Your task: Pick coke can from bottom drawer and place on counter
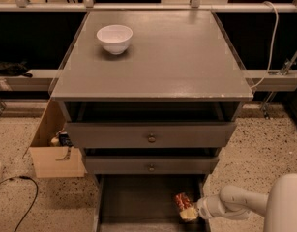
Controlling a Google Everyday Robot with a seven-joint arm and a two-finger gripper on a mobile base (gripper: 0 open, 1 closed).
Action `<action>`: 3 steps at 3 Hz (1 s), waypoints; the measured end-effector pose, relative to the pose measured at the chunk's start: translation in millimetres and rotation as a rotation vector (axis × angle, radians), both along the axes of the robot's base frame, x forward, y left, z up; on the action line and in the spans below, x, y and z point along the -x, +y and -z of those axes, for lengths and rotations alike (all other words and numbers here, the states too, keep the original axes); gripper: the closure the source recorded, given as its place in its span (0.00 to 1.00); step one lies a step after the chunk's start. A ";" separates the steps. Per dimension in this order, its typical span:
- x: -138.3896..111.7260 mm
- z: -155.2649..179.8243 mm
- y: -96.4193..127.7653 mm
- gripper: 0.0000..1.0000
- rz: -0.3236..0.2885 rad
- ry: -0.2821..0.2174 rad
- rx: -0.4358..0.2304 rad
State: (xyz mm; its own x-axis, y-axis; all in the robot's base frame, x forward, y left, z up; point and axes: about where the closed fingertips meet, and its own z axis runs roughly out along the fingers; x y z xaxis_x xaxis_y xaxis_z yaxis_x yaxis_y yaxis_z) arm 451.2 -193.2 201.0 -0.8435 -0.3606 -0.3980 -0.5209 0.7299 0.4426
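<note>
Gripper point(188, 212) position first: you will find it down in the open bottom drawer point(133, 202), near the drawer's right wall and front edge, reaching in from the right. Its pale fingers point(189, 214) are clamped on the coke can point(183, 200), which sits tilted with its top leaning left, above the grey drawer floor. Your counter point(177, 57) carries only a white bowl point(114, 38), near its back left corner. Both shallower drawers above are partly pulled out.
</note>
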 end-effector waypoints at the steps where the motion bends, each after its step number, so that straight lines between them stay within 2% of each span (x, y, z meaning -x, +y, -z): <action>1: -0.8 0.3 1.4 1.00 -0.002 -0.001 0.001; 2: 2.8 11.7 2.8 1.00 0.011 -0.026 0.054; 3: 20.4 -23.0 -8.4 1.00 0.026 -0.123 0.097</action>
